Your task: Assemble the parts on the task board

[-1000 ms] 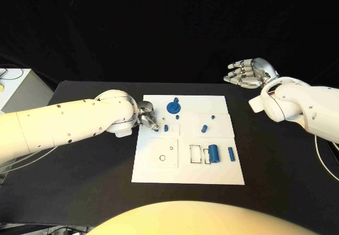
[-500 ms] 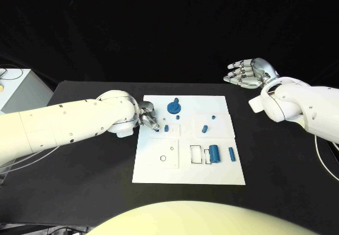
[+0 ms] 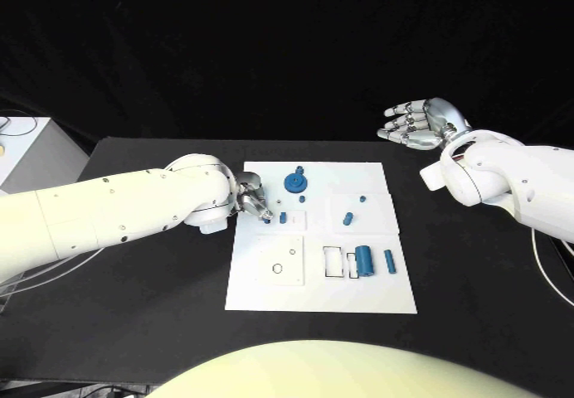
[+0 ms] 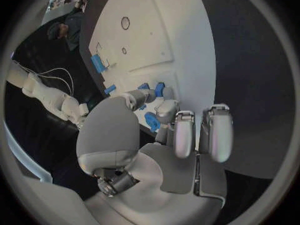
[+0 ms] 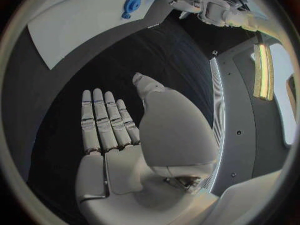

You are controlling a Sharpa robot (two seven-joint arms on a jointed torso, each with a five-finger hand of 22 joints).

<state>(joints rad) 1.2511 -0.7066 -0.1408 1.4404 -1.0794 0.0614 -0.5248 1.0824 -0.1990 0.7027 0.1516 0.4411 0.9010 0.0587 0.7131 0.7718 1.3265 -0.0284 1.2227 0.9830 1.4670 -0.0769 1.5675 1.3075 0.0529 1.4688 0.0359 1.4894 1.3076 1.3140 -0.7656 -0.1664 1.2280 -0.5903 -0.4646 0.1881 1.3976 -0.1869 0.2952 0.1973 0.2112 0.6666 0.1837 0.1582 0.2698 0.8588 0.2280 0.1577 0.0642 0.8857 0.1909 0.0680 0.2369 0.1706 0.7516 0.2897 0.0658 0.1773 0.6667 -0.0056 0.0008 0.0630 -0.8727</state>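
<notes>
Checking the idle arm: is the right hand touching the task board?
Apart. In the head view the right hand hangs beyond the task board, with bare black table between them.

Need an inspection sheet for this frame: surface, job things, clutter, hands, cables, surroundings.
Surface: black table, bare around the board.
Job things: white task board mid-table; blue round part at its far edge, blue cylinder near its right side, small blue pieces between.
Clutter: nothing seen.
Hands: left hand at the board's left edge, pinching a small blue part; right hand raised off the board, fingers apart, holding nothing.
Cables: a thin one by the right arm.
Surroundings: white box at left.
</notes>
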